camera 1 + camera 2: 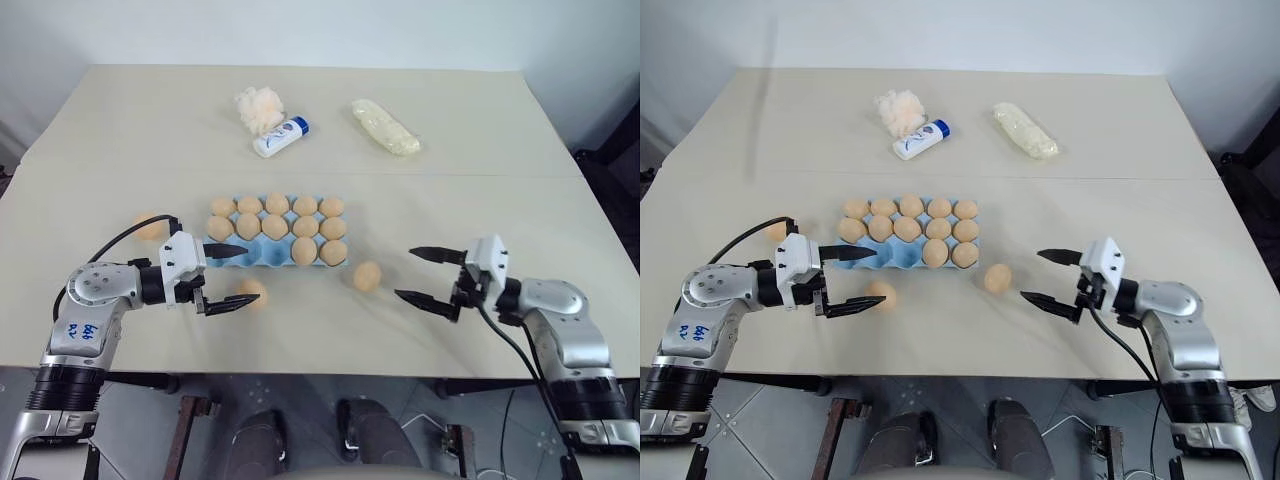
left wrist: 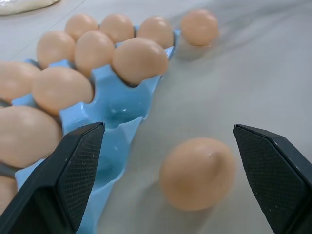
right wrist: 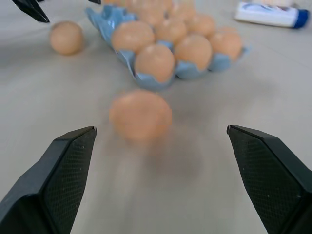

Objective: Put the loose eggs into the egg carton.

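The light blue egg carton [image 1: 268, 257] lies mid-table, most cups filled with tan eggs and its front-left cups bare. Three loose eggs lie on the table. One egg [image 1: 251, 292] rests just in front of the carton, between the fingers of my open left gripper [image 1: 252, 275], and looks large in the left wrist view [image 2: 197, 173]. A second egg [image 1: 367, 276] sits off the carton's right front corner, a short way ahead of my open right gripper [image 1: 404, 273]. The third egg [image 1: 150, 226] lies far left, beyond the left arm's cable.
At the back stand a white-and-blue bottle [image 1: 281, 137] on its side, a fluffy cream-orange puff [image 1: 259, 108] beside it, and a pale wrapped roll [image 1: 386, 127] to the right. The table's front edge runs just below both grippers.
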{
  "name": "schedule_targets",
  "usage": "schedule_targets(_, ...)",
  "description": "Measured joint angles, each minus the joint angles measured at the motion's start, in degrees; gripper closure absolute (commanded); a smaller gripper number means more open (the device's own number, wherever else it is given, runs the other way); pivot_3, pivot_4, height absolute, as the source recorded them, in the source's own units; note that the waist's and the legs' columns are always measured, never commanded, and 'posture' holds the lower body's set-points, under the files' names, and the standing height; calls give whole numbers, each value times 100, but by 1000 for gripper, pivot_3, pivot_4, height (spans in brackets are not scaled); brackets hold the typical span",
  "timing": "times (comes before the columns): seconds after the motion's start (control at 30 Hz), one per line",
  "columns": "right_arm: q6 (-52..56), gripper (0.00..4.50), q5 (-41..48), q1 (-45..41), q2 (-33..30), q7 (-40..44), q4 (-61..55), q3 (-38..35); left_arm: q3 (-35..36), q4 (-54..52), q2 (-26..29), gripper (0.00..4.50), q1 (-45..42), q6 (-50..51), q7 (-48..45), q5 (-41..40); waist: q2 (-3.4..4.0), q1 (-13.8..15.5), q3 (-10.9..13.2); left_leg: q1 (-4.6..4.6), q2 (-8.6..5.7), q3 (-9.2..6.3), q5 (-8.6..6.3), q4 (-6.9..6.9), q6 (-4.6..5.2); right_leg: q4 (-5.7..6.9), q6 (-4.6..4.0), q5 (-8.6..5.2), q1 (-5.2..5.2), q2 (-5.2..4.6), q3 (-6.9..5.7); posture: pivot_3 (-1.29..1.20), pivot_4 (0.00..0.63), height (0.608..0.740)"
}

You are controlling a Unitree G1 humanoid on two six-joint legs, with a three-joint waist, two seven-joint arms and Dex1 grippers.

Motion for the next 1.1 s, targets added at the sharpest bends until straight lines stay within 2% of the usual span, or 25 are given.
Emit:
schedule_targets(0.1, 349, 11, -230, -373, 58, -117, 159, 415, 109, -8, 3, 0, 66, -16, 33, -1, 0, 18, 0, -2, 0, -4, -4, -1, -1, -2, 0, 0, -1, -3, -5, 0, 150, 740)
schedule_targets(0.33, 270, 11, -549, -670, 444, -70, 712, 935, 337, -219, 24, 0, 457, -3, 148, -15, 0, 27, 0, -18, 0, -5, -11, 0, 3, -11, 1, 1, -10, -5, -9, 0, 150, 740)
schedule_targets(0.43, 98, 569, -636, -783, 563, -145, 920, 961, 420, -290, 30, 0, 536, 1, 211, -22, 0, 24, 0, -16, 0, -5, -10, 1, 2, -8, 1, 1, -9, -5, -9, 0, 150, 740)
schedule_targets(0.57, -86, 1901, -657, -814, 693, -217, 1054, 942, 549, -379, 31, 0, 671, 46, 298, -24, 0, 22, 0, -15, 0, -7, -9, 1, 2, -6, 1, 1, -9, -5, -10, 0, 150, 740)
schedule_targets(0.67, -138, 2269, -616, -798, 722, -179, 964, 937, 648, -412, 32, 0, 719, 57, 387, -31, 0, 10, 0, -15, 0, -6, -9, 1, 2, -5, 1, 1, -9, -5, -10, 0, 150, 740)
schedule_targets(0.77, 117, 2269, -432, -642, 581, 2, 390, 939, 876, -413, 72, 0, 916, 62, 461, -51, 1, 8, 0, -15, 3, -9, -11, -4, -1, -6, 1, 1, -10, -4, -12, 0, 150, 740)
schedule_targets(0.9, 984, 2269, 43, -752, 504, 92, -511, 948, 1315, -375, 159, 0, 1264, 62, 559, -79, 0, -3, 0, -14, 6, -12, -11, -4, -1, -6, 0, 0, -10, -6, -15, 0, 150, 740)
schedule_targets(1.1, 1544, 2269, 13, -1856, 1341, -398, -563, 1355, 1775, -384, 162, 0, 1720, 200, 674, -216, 0, -29, 0, -12, 8, -23, 1, -4, -9, -3, -21, 7, -11, -10, -29, 0, 150, 740)
